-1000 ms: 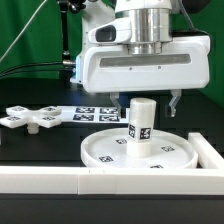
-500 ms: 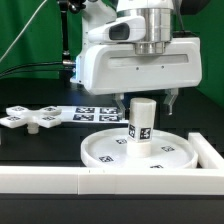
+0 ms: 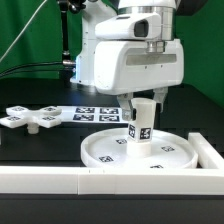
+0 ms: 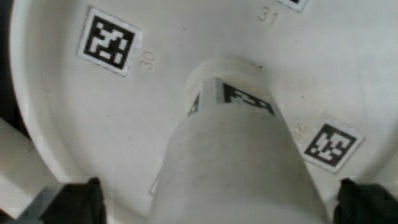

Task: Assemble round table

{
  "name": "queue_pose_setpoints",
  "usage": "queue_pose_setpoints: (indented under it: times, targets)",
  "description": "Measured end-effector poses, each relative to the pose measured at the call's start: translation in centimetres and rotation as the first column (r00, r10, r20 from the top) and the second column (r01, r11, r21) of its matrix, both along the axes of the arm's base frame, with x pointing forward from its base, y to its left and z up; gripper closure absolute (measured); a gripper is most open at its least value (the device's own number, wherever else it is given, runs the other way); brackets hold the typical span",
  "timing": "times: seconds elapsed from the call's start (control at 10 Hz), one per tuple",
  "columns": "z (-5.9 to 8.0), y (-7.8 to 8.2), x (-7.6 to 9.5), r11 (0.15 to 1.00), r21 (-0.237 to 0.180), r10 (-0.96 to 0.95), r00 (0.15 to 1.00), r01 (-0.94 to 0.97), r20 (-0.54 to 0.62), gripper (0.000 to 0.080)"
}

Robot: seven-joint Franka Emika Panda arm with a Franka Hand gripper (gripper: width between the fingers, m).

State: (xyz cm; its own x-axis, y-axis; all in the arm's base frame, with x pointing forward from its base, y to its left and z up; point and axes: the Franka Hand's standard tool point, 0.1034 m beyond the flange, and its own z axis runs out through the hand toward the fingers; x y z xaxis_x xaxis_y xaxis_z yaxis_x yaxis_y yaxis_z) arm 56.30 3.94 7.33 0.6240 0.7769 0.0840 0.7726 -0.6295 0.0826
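Currently the gripper (image 3: 144, 104) is hanging spread astride the upright post (image 3: 140, 130) standing on the round disc (image 3: 105, 150) at the corner of the bench (image 3: 40, 150), probably needing a centred, level squeeze.

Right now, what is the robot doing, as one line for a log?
post: upright on round disc | gripper: open, straddling post top | cross-shaped piece: lying apart, exterior view's left

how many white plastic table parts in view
3: the large rimmed white round disc in the middle, the short thick cylindrical post upright on it, the flat cross-shaped piece at the exterior view's left. More may be hidden.
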Motion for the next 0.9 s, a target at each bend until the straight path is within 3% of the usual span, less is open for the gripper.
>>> queue_pose_setpoints:
  times: [0.4,0.9]
  targets:
    - [-0.2,-0.61,-0.1,0.972,-0.038,0.23,0.973,-0.23,-0.006,0.0151]
    - [-0.19,-0.05,-0.12,0.841,-0.106,0.53,0.847,-0.53,-0.037,0.0151]
